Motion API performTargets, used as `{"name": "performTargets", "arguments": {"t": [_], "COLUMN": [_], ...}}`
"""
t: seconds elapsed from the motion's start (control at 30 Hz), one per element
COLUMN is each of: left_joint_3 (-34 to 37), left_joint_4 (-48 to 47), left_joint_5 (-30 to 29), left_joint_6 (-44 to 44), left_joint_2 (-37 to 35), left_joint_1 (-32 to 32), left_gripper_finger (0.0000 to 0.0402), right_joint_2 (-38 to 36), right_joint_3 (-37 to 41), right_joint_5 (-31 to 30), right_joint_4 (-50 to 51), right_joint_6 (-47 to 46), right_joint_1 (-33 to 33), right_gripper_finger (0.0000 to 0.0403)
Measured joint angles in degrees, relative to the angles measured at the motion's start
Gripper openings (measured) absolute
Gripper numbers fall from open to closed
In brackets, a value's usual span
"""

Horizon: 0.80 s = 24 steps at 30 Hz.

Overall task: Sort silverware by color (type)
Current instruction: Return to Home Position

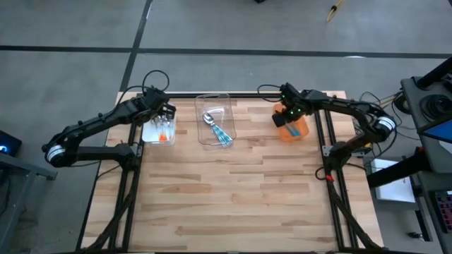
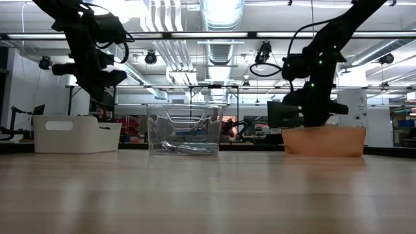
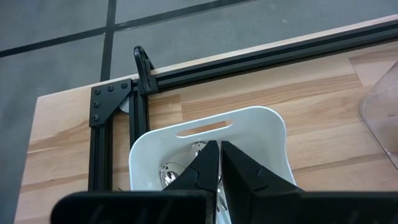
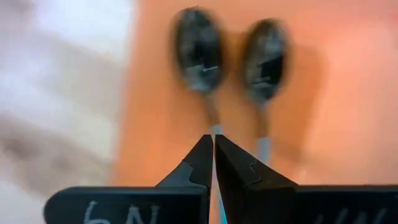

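From where I stand, the near stretch of the tabletop [image 1: 233, 197] shows only wood, and everything that matters sits in a row toward the far edge. On the left is the white bin [image 1: 146, 135], with orange-handled spoons [image 1: 164, 136] in it. The left end effector [image 1: 164, 118] hangs right over its far end, fingers drawn together to a thin slit with nothing between them. In the middle is the clear bin [image 1: 212, 99]. Its teal-handled spoons [image 1: 220, 129] lie roughly near to far, bowls at the far end, and neither arm is over it. On the right, the right end effector [image 1: 288, 116] sits low at the rim of the orange bin [image 1: 302, 131]. Its tips meet, and a teal-handled spoon is clamped in them by its handle. Two dark spoon bowls [image 4: 198, 50] lie straight below it, one handle running back between the fingertips, the other under them. So for each arm the silverware is directly underneath. I'd judge the safe way out is up first, to clear the bin wall, then back toward its own side. The dark frame rails [image 1: 136, 137] stand just beside the white and orange bins, so room to the sides is tight and the space above is free
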<state>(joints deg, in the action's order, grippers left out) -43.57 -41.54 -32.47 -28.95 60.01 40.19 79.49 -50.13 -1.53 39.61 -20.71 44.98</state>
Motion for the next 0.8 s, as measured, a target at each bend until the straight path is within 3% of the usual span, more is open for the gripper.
{"name": "performTargets", "arguments": {"t": [0.1, 0.8], "left_joint_3": [0.00, -0.02], "left_joint_4": [0.00, 0.97], "left_joint_5": [0.00, 0.09], "left_joint_6": [0.00, 1.73], "left_joint_2": [0.00, 0.00], "left_joint_1": [0.01, -0.10], "left_gripper_finger": [0.0000, 0.0000], "right_joint_2": [-0.67, -3.33], "right_joint_3": [0.00, -0.68], "right_joint_5": [3.93, 1.47], "right_joint_4": [0.01, 0.17], "right_joint_6": [0.50, -0.32], "right_joint_1": [-0.36, -0.44], "right_gripper_finger": [0.0009, 0.0060]}}
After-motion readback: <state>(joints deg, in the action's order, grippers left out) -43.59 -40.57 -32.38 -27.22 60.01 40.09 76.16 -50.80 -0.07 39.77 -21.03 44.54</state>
